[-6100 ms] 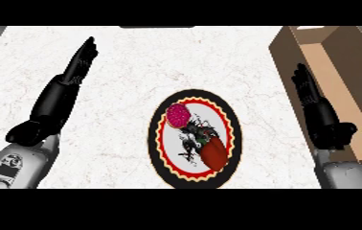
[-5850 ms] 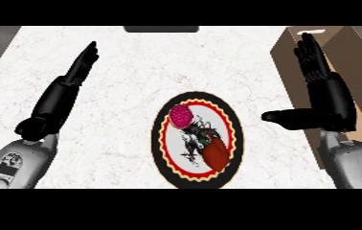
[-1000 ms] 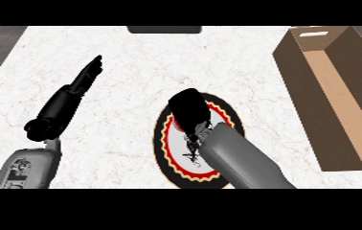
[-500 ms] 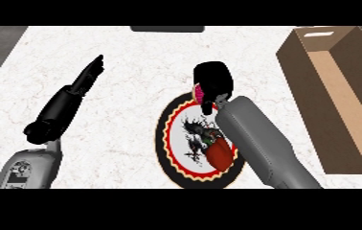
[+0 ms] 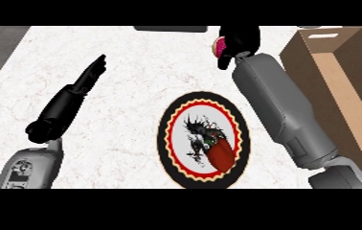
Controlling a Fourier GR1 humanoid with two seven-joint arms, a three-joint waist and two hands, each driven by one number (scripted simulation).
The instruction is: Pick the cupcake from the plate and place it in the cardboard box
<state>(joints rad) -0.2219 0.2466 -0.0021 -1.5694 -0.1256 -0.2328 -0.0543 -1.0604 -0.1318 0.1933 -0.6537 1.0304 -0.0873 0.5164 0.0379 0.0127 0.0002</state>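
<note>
Pink cupcake (image 5: 220, 44) is clasped in the right hand (image 5: 239, 41), clear of the plate (image 5: 170, 143); next, swing right over the box (image 5: 311, 49). Left hand (image 5: 74, 92) rests with fingers straight.

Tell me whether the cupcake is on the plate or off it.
Off: the right hand holds the cupcake beyond the plate.

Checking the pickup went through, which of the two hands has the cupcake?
The right hand, up near the cardboard box, is curled round the pink cupcake. The left hand is open with nothing in it.
</note>
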